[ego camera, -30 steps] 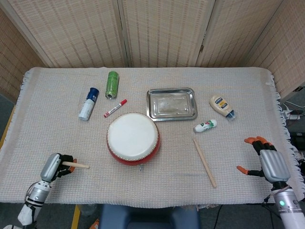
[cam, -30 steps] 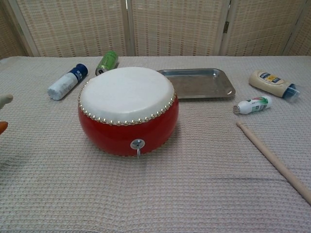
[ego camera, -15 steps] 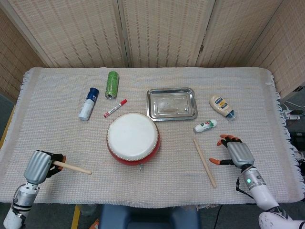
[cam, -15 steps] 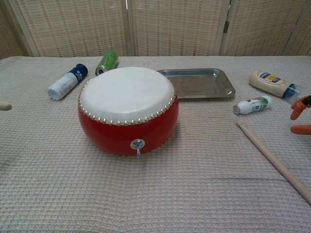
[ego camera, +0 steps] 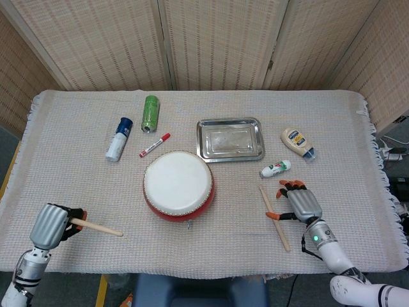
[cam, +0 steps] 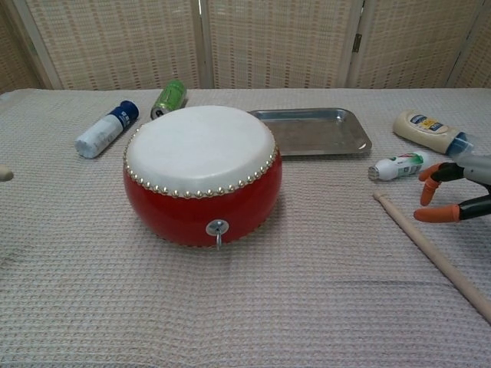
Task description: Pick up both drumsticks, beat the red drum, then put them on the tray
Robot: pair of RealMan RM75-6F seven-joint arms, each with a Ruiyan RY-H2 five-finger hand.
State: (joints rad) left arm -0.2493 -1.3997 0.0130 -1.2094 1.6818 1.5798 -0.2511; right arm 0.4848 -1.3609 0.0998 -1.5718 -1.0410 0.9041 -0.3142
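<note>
My right hand (ego camera: 298,199) has slid in from the worktop's right edge and now hovers, fingers spread and holding nothing, just beside the loose drumstick (ego camera: 275,217). My left hand (ego camera: 52,223) keeps its stick (ego camera: 96,226) clenched near the front edge (little margin). Red drum (ego camera: 178,185) sits between; the tray (ego camera: 230,139) lies beyond it, with open cloth around.

My right hand (ego camera: 298,201) hovers just beside the loose drumstick (ego camera: 274,217), its thumb reaching over it. Small white tube (ego camera: 275,169) lies close behind, mayo bottle (ego camera: 297,141) further back. Red drum (ego camera: 178,185) blocks the way left; steel tray (ego camera: 230,139) beyond it.
</note>
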